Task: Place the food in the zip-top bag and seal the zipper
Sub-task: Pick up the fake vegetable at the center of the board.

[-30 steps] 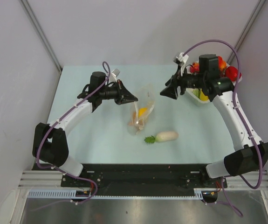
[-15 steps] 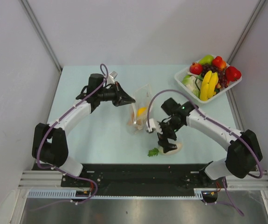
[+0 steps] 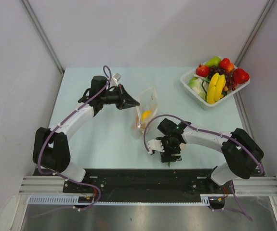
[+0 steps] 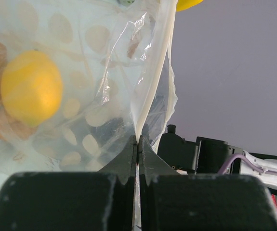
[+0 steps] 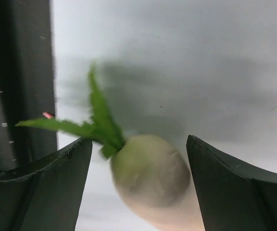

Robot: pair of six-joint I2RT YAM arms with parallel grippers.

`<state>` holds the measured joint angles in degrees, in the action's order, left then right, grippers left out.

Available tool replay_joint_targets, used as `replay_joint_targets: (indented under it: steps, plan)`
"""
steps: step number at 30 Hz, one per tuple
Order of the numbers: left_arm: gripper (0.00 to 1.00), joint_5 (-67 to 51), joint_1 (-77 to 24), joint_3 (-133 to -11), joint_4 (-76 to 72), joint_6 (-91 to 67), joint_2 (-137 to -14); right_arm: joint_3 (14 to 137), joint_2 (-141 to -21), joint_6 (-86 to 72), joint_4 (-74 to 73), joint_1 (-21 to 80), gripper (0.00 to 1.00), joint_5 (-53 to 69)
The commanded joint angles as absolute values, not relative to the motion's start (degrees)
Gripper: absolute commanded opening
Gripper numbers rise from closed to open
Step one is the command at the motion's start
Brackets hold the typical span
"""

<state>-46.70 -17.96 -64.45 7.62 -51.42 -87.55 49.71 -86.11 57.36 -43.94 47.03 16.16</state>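
The right gripper (image 5: pixel 139 144), swung in from the far basket (image 3: pixel 192 92) within the last second, stood open astride the radish (image 5: pixel 150 175), now nudged to the near table (image 3: pixel 104 134) edge. Beyond it, the left gripper (image 4: pixel 138 144) pinched the zip-top bag (image 3: pixel 147 107) by its zipper (image 4: pixel 153 86), lemon (image 4: pixel 31 87) inside. Radish judged next for loading.

Clear bag (image 4: pixel 95 43) with cream dots and a whitish strip (image 4: pixel 152 86), bright yellow lemon (image 4: pixel 31 86). White radish (image 5: pixel 150 178) with green leaves (image 5: pixel 99 120). Pale blue-green bench (image 3: pixel 104 139), white basket (image 3: pixel 192 94) of red, yellow and green fruit (image 3: pixel 214 86).
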Motion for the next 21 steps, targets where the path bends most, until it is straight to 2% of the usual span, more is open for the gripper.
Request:
replay_joint_targets:
  steps: [1,2,5,6,8,9,10,14,15,16,19,21]
  plan:
    - [0.00,-46.84,-17.58,-64.25,7.03,-50.45,-85.17,48.61,-86.05,56.77,-38.85,47.20,0.83,9.15]
    - [0.00,-46.85,-17.58,-64.34,6.86,-50.45,-85.25,48.26,-85.96,57.21,-38.76,47.20,0.82,8.79]
    - [0.00,-46.93,-17.58,-64.42,6.77,-50.62,-85.34,47.64,-84.30,58.18,-38.76,47.20,0.68,7.91]
    - [0.00,-46.93,-17.58,-64.60,6.77,-50.62,-85.34,47.64,-83.42,58.62,-38.76,47.28,0.56,7.91]
    - [0.00,-46.93,-17.58,-64.51,6.85,-50.54,-85.25,47.72,-79.48,59.50,-39.20,47.55,0.44,8.61]
    - [0.00,-47.02,-17.58,-64.51,6.86,-50.54,-85.17,47.72,-77.71,60.02,-39.55,47.55,0.35,9.31]
    - [0.00,-47.11,-17.58,-64.51,6.94,-50.36,-85.08,48.33,-75.52,60.73,-39.99,47.55,0.31,10.19]
    - [0.00,-47.02,-17.58,-64.42,7.12,-50.19,-84.90,55.27,-66.37,57.32,-44.20,47.03,0.22,18.25]
    - [0.00,-46.93,-17.58,-64.25,7.03,-50.19,-84.99,56.94,-63.31,55.48,-43.60,45.80,0.15,19.93]
    - [0.00,-46.93,-17.67,-64.25,6.94,-50.19,-85.08,60.17,-62.15,53.11,-42.20,44.83,0.12,21.60]
    - [0.00,-46.93,-17.75,-63.99,6.86,-50.01,-85.08,64.06,-59.15,39.77,-31.41,38.42,0.04,29.69]
    - [0.00,-47.11,-18.02,-63.81,6.86,-49.92,-84.99,66.09,-59.85,30.09,-20.25,34.13,0.04,34.00]
